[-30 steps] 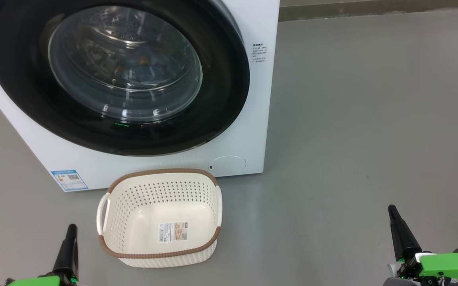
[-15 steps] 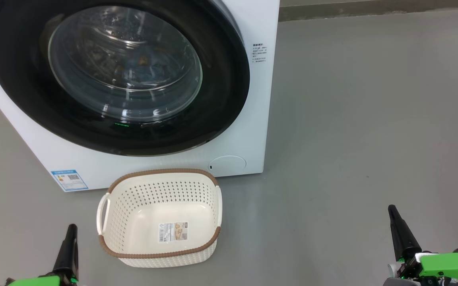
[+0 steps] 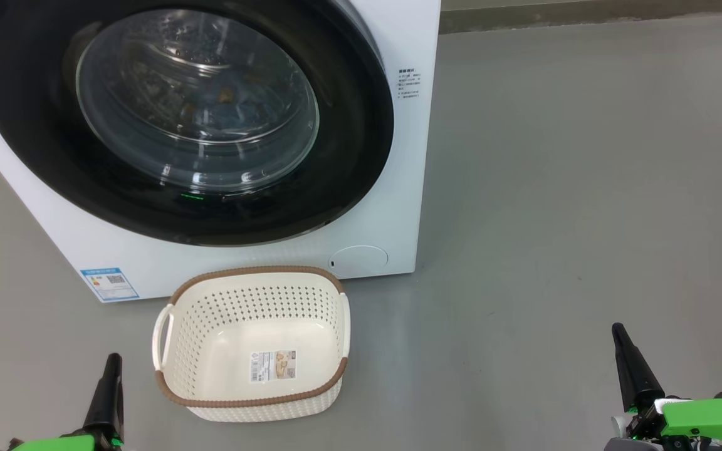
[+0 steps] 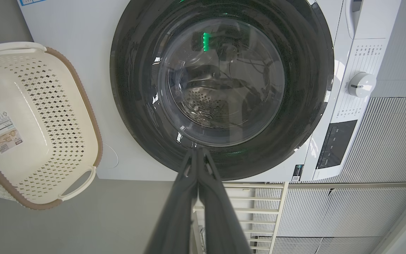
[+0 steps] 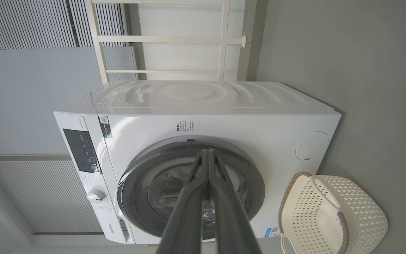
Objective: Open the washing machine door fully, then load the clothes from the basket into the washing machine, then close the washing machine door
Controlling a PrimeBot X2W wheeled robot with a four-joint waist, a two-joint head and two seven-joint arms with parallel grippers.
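The washing machine (image 3: 402, 188) stands at the upper left of the head view, its door (image 3: 351, 125) lying flat against the front. Behind the door's glass bowl I make out light blue clothes (image 3: 239, 111) with orange marks in the drum. On the floor just before the machine sits the basket (image 3: 235, 313), holding nothing, its label showing on the bottom. My left gripper (image 3: 112, 366) is shut at the lower left, beside the basket. My right gripper (image 3: 619, 335) is shut at the lower right, far from both. The wrist views show the fingertips (image 4: 197, 152) (image 5: 208, 152) pressed together and the door (image 4: 136, 88) (image 5: 252, 183).
A round flap (image 3: 359, 258) and a blue energy label (image 3: 109, 283) sit low on the machine's front. A dial (image 4: 361, 84) and dark panel are at the machine's top. A white rack (image 5: 174, 38) stands behind it. Open grey floor (image 3: 586, 188) stretches to the right.
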